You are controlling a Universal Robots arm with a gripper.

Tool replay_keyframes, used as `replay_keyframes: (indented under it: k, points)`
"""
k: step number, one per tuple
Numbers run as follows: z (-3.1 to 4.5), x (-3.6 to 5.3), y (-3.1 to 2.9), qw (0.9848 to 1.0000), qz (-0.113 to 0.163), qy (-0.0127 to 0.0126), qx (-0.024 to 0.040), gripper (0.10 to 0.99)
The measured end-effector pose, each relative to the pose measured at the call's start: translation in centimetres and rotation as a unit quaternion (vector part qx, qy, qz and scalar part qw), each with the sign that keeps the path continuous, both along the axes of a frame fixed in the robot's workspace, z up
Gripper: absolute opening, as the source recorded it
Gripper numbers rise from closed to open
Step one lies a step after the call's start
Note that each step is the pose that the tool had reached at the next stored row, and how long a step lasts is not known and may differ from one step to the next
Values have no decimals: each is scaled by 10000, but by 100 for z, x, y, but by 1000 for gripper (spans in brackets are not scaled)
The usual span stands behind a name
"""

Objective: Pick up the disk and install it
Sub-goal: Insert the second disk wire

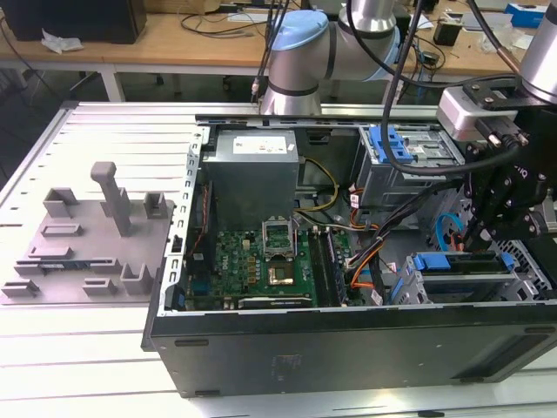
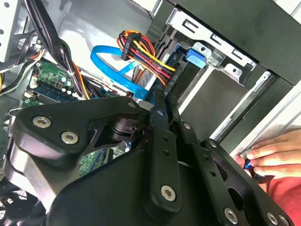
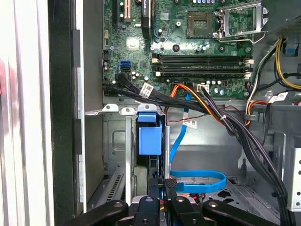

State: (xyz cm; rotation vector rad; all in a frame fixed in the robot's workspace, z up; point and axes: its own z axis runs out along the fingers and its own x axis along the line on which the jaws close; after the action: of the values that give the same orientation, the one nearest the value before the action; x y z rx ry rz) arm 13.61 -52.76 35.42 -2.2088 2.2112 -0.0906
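Observation:
The disk [image 1: 452, 261] sits in the drive cage at the front right corner of the open computer case [image 1: 348, 335], its blue frame facing up. In the first wrist view its blue frame [image 3: 149, 139] fills one cage slot edge-on, and the second wrist view shows a blue tab of it [image 2: 195, 56] by the cage bracket. My gripper [image 1: 477, 228] hangs just above the disk's end. Both wrist views show the black fingers close together, the tips [image 3: 163, 186] [image 2: 162, 101] at the disk's edge with the blue cable's plug between them.
Bundled power wires [image 3: 207, 101] and a blue flat cable [image 3: 197, 181] run beside the cage. The motherboard [image 1: 261, 261] lies in the case's middle. A second cage with a blue clip [image 1: 392, 144] stands further back. A person's hand [image 2: 270, 157] holds a small object beside the case. A grey fixture [image 1: 87, 244] lies at the exterior view's left.

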Motion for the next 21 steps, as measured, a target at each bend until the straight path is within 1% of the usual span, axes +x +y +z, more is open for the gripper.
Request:
replay_keyframes:
  k: [9,21]
  points:
    - [-18,-1,-24,10000,1,0,-1,161]
    - [-44,0,-25,10000,0,0,0,161]
